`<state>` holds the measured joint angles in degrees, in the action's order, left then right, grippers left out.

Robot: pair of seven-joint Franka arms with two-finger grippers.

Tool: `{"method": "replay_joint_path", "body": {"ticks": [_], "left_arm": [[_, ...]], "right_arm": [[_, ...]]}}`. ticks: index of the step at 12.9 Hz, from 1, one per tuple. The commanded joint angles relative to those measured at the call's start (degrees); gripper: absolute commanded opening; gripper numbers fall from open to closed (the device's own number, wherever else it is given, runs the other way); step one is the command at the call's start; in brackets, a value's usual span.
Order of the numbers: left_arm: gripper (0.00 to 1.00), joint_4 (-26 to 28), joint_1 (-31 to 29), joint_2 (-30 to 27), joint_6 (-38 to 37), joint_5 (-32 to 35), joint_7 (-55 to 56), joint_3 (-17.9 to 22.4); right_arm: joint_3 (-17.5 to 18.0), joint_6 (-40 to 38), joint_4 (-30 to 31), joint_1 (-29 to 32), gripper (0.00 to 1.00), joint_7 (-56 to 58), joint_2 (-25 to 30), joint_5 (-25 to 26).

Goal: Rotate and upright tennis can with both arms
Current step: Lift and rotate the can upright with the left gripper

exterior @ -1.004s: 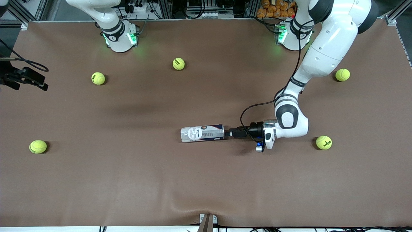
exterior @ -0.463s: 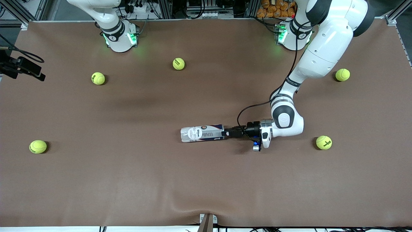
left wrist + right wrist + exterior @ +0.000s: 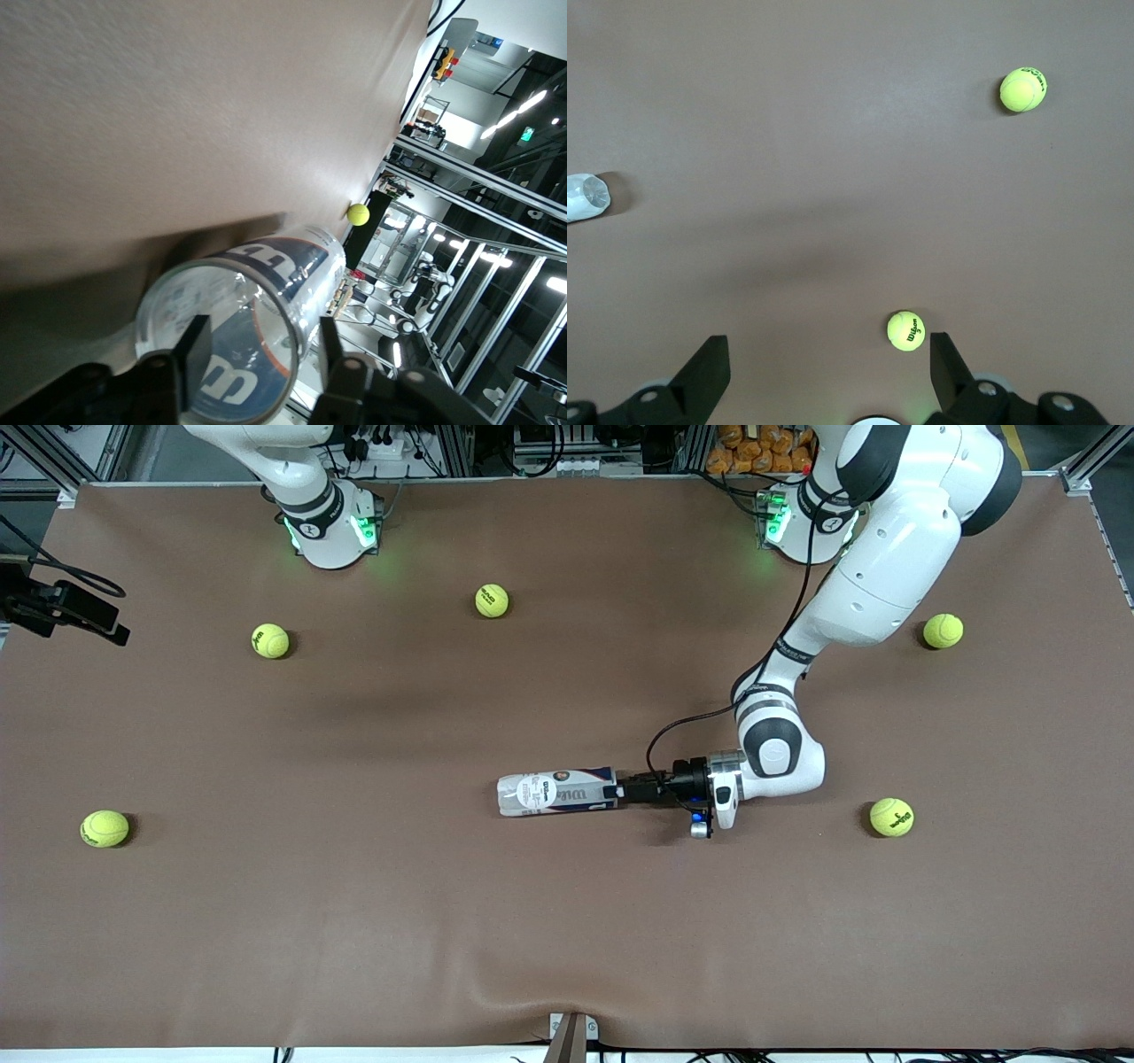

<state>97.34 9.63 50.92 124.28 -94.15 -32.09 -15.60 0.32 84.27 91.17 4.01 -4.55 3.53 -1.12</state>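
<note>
The tennis can (image 3: 556, 792) lies on its side near the middle of the brown table (image 3: 354, 921), its long axis running between the two arms' ends, open rim toward my left arm's end. My left gripper (image 3: 620, 791) is low at that rim; in the left wrist view one finger (image 3: 192, 350) sits inside the clear mouth and the other just outside the wall, so I straddle the rim. I think the fingers have not yet pinched the wall, though the view is too close to be sure.

My right gripper (image 3: 828, 367) waits high over the table at the right arm's end, fingers spread wide and empty, looking down on two tennis balls (image 3: 906, 330) and the can's closed end (image 3: 585, 197).

Five tennis balls (image 3: 104, 828) lie scattered, all well apart from the can.

By my judgement the job is barely begun: the can is neither rotated nor upright. Gripping the rim, turning, tipping it up and the right arm's help all remain.
</note>
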Motion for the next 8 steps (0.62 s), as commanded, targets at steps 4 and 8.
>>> {"method": "replay_joint_path", "body": {"ticks": [4, 8], "left_arm": [[0.31, -0.9, 0.1, 0.4, -3.6, -3.8, -1.2, -0.2], [0.00, -0.9, 0.2, 0.1, -4.3, -5.6, -1.2, -0.2]], "right_arm": [[1.4, 1.4, -1.3, 0.9, 1.00, -0.7, 0.7, 0.3], [1.3, 0.4, -1.1, 1.1, 1.00, -1.1, 0.5, 0.2]]}}
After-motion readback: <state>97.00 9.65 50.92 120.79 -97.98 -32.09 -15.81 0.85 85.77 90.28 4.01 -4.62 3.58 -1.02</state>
